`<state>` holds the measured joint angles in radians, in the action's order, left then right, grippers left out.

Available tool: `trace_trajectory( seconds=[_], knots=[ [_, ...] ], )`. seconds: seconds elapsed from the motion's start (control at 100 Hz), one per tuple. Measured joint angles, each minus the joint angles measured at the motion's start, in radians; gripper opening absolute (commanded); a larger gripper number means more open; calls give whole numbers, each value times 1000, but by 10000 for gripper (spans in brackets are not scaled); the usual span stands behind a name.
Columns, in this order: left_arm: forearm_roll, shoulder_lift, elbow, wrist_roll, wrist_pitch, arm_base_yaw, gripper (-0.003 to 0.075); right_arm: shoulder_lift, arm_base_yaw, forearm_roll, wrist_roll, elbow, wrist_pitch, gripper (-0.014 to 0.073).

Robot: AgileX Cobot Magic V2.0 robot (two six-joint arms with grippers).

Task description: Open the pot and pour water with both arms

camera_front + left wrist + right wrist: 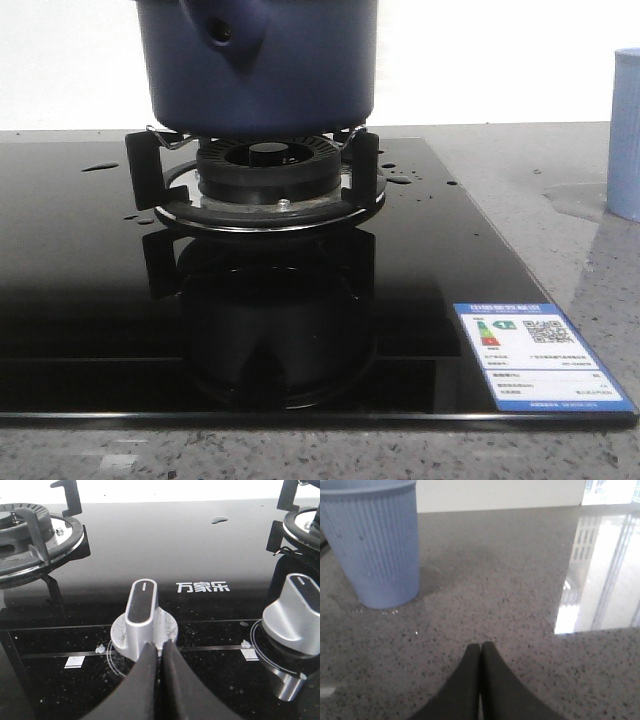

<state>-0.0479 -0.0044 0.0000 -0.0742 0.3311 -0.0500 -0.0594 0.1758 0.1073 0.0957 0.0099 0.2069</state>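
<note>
Pot (258, 65), dark navy, standing on burner (265, 170) of black glass hob (90, 290) in front view, handle stub toward camera, pale-blue cup (625, 135) well apart at right on grey speckled surface (520, 170). Left claw (160, 652) pressed together just before silver knob (141, 617), from left wrist. Right claw (480, 652) likewise pressed together, empty, over stone near ribbed cup (377, 542), from right wrist.

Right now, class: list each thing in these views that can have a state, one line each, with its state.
pot: sitting on the burner grate, top out of view
burner: no flame seen
cup: upright on the counter
left gripper: shut, empty, before a knob
right gripper: shut, empty
</note>
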Motion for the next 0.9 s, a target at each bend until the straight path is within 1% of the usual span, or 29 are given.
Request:
trace_trajectory(
  seconds=[0.15,0.33,0.9],
  knots=[
    [0,0,0,0,0,0,-19,30,0,-7,0,0,104,-71],
    [0,0,0,0,0,0,-19,66,0,-8,0,0,117,-71],
    [0,0,0,0,0,0,-19,68,0,-8,2,0,117,-71]
  ],
)
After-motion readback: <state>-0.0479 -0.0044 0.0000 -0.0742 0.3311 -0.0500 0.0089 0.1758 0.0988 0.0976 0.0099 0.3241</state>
